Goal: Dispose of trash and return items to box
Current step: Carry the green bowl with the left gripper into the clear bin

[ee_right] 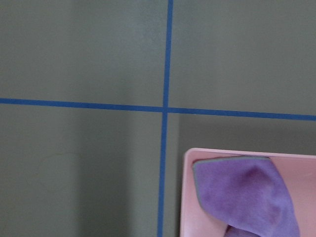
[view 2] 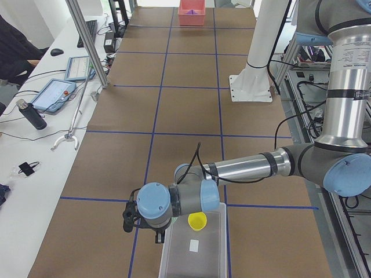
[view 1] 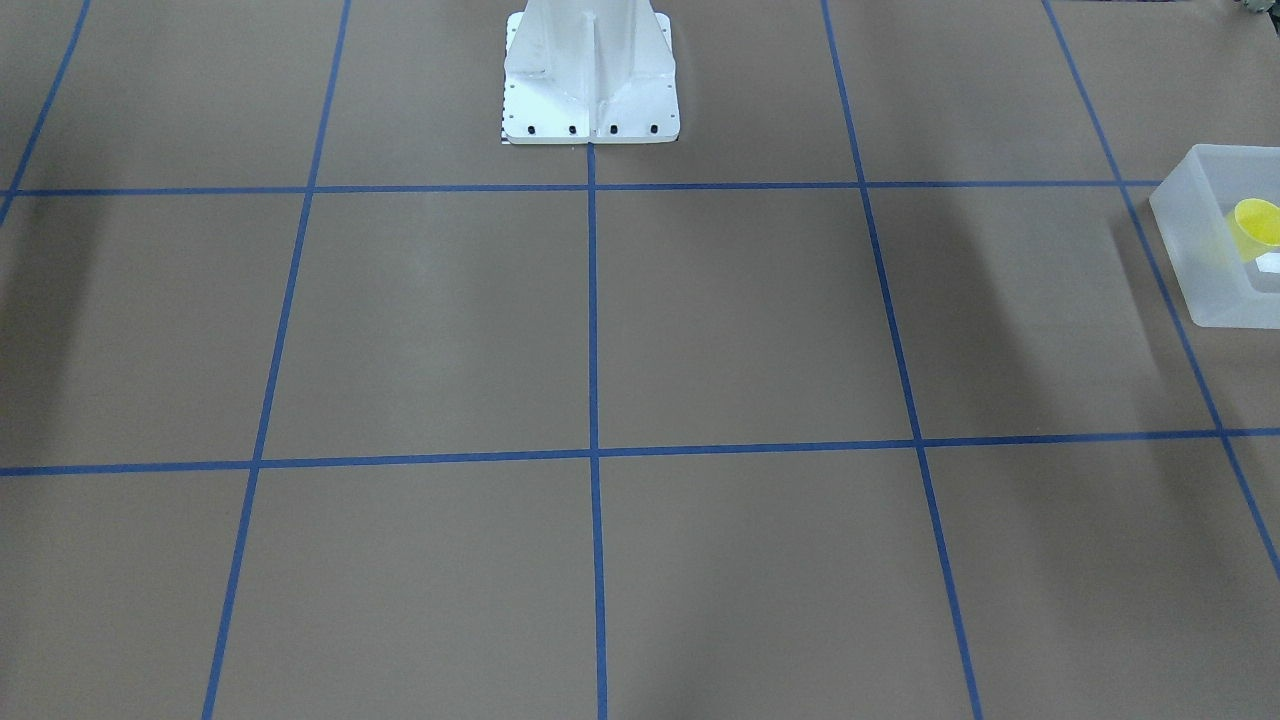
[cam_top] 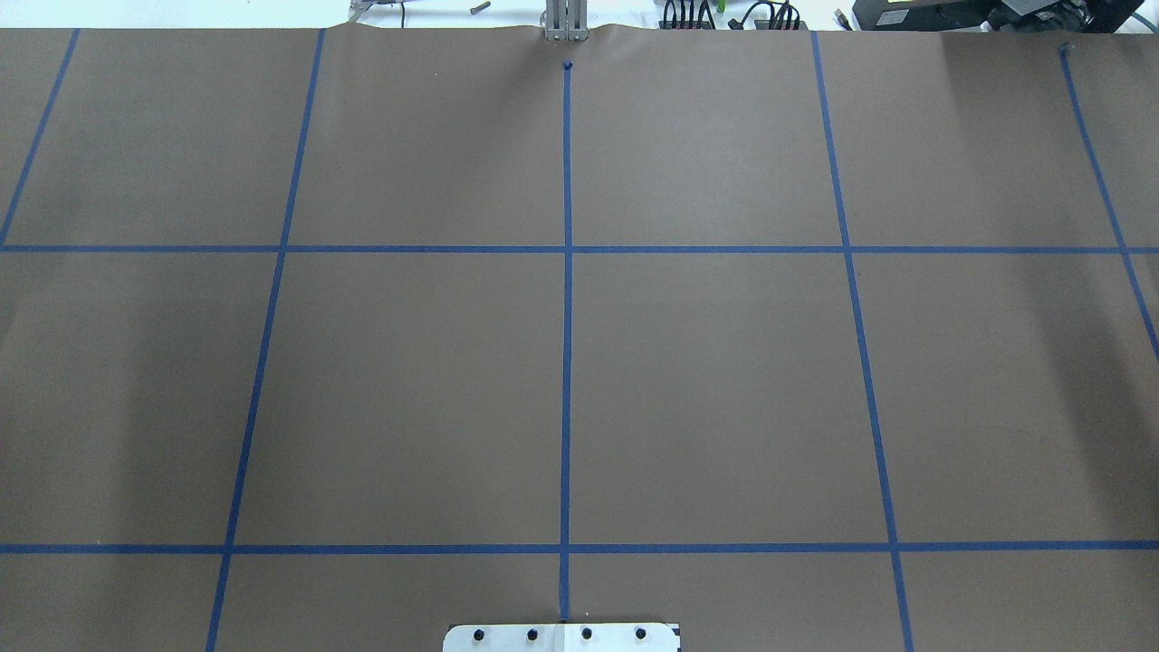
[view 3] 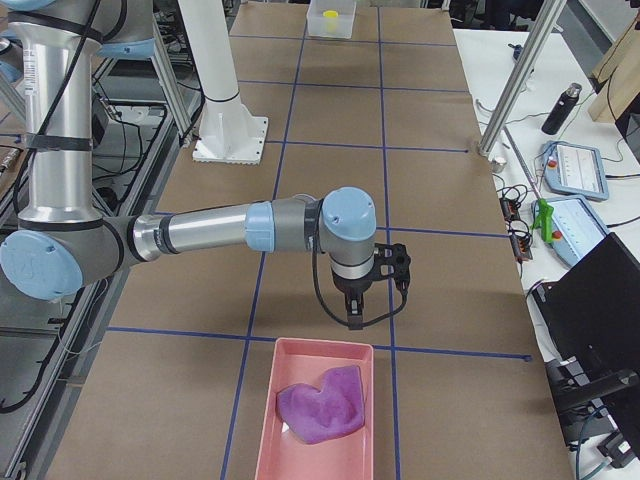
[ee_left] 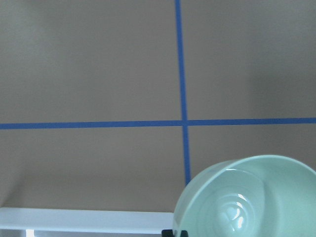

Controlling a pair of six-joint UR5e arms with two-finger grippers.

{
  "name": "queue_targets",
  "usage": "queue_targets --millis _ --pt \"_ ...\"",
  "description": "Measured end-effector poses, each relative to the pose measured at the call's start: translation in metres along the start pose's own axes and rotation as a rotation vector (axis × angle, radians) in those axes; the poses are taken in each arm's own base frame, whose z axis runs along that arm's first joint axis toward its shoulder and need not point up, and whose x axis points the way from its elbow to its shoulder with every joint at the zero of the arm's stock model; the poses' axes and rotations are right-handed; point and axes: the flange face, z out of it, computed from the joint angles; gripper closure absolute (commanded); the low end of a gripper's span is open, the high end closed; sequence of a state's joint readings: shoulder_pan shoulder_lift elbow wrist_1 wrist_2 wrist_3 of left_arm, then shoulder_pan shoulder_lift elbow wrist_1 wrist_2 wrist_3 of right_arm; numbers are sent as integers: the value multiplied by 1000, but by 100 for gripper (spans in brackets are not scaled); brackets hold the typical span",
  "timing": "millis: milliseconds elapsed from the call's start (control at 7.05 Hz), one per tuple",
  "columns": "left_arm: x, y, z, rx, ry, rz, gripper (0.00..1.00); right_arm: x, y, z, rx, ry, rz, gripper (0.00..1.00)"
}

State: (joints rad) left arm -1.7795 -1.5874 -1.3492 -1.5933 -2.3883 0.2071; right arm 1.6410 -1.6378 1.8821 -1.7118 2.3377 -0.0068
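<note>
Apparently the left gripper (view 2: 159,234) held the bowl (ee_left: 252,197) over the box (ee_left: 74,219) edge to drop it in; for the right gripper, I could not tell the jaws.

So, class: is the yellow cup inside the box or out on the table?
Inside. The yellow cup sits within the frosted walls of the box, in front and left views.

The overhead camera sits behind the robot, looking forward and down on the table (cam_top: 724,362), with the base (cam_top: 561,637) at its bottom edge. The front camera faces back steeply, sharing that base and catching the bin (view 1: 1190,255) at its right edge. Side cameras look along the table from each end. The wrist cameras hang close: the left over the bin rim and bowl (ee_left: 252,197), the right over the tray (ee_right: 301,168) and cloth (ee_right: 247,197).
</note>
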Motion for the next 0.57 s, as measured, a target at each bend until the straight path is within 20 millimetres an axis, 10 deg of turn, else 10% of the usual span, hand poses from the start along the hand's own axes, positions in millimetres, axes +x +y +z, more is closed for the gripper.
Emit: queue_targets --millis 567 --pt "-66 52 55 -41 -21 -37 100 -106 -2 -18 25 -41 80 0"
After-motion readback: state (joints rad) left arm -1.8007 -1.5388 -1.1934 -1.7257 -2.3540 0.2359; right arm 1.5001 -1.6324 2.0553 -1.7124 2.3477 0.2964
